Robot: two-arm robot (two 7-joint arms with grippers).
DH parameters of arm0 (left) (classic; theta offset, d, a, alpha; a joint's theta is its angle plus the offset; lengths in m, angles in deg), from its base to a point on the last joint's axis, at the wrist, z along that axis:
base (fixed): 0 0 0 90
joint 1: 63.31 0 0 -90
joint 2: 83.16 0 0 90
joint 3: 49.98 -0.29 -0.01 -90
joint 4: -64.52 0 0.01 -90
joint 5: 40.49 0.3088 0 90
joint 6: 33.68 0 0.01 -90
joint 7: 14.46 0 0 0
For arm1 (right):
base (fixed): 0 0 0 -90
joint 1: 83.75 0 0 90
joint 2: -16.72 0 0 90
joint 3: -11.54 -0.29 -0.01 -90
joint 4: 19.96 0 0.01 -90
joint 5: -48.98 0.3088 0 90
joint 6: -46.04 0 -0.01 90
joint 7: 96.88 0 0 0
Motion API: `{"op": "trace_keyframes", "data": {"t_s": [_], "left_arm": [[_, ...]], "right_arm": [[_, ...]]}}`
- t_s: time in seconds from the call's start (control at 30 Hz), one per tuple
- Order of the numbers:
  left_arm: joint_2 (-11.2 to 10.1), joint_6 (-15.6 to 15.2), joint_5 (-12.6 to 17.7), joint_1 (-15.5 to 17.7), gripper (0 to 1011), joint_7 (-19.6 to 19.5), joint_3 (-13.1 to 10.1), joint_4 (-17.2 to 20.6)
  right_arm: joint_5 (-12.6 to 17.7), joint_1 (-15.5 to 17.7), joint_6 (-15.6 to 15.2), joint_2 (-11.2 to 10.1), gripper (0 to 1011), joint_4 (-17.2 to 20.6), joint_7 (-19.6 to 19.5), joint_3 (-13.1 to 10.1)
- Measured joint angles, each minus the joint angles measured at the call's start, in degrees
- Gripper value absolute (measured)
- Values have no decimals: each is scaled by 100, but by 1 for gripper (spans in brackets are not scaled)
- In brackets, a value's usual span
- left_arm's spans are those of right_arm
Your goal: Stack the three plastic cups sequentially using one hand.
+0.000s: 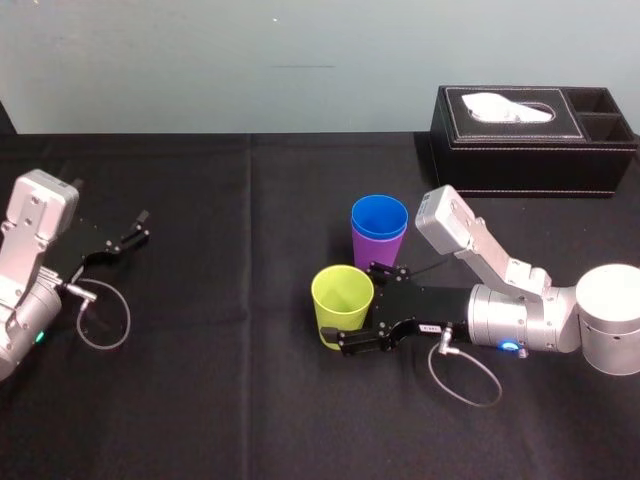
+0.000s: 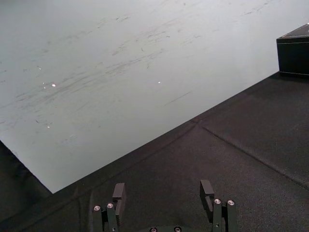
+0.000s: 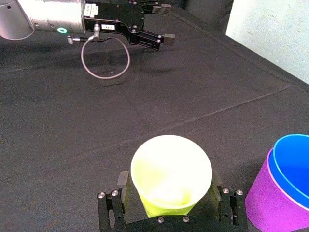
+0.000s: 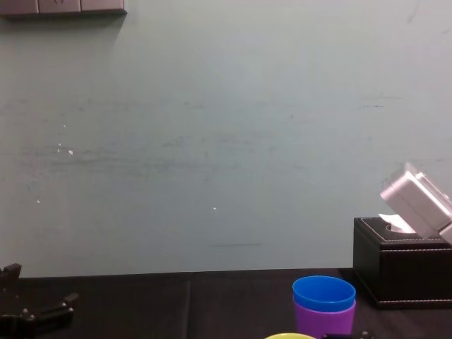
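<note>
Blue cup [image 1: 379,215] sits nested in purple cup [image 1: 378,250], mid-table [image 1: 220,380]. Yellow-green cup [image 1: 341,300] stands near-left of them, inside my right claw [image 1: 358,306], spread wide, not clamped. Left claw [image 1: 140,228] idles apart, far left. One stacking left, I judge.

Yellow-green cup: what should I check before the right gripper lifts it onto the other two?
1. Yellow-green cup upright, straddled by right gripper: ok.
2. Firm hold on it: not yet.
3. Blue cup nested in purple cup, both upright: ok.
4. Blue cup empty, ready to receive: ok.
5. Left gripper parked at the far left, away from the cups: ok.
</note>
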Motion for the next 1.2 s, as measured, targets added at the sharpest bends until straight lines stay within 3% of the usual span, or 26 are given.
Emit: {"op": "trace_keyframes", "data": {"t_s": [0.27,0.67,1.2], "left_arm": [[0,0,0,0,1011,0,0,0],[0,0,0,0,1011,0,0,0],[0,0,0,0,1011,0,0,0]], "right_arm": [[4,9,-1,-9,1003,11,0,-7],[10,16,-6,-15,747,19,-3,-15],[13,19,-8,-18,726,25,-6,-15]]}}
